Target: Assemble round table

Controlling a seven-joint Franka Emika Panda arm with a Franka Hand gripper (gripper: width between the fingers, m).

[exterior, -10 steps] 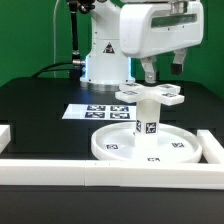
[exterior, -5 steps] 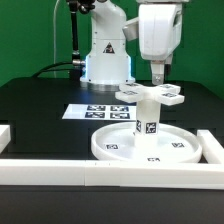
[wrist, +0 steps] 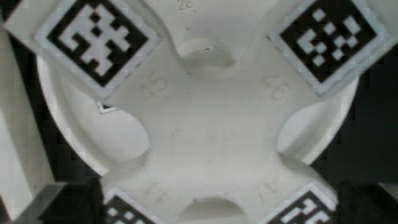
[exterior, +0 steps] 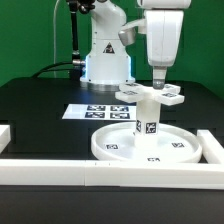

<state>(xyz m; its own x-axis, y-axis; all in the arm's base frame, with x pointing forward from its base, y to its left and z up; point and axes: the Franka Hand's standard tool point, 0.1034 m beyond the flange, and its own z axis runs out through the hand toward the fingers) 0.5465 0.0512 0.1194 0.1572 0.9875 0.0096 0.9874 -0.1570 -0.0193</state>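
Faint numbers on the foot, and square black-and-white tags: a printed tag sheet (exterior: 101, 111) on the black surface (exterior: 40, 110), then the round disc (exterior: 150, 146) with its leg (exterior: 147, 113) upright, cross-shaped foot (exterior: 152, 95) on top. The end effector (exterior: 159, 78) hangs directly above the foot; its fingers are parted.

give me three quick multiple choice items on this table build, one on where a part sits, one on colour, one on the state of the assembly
1. Where does the leg stand?
A. on the round disc
B. on the marker board
C. on the border rail

2. What colour is the cross-shaped foot?
A. black
B. white
C. green

3. How is the leg?
A. lying flat
B. upright, foot on top
C. held mid-air

Answers: 1 A, its base meets the disc's middle. 2 B, white with black tags. 3 B, it stands vertical under the foot, the gripper right above.
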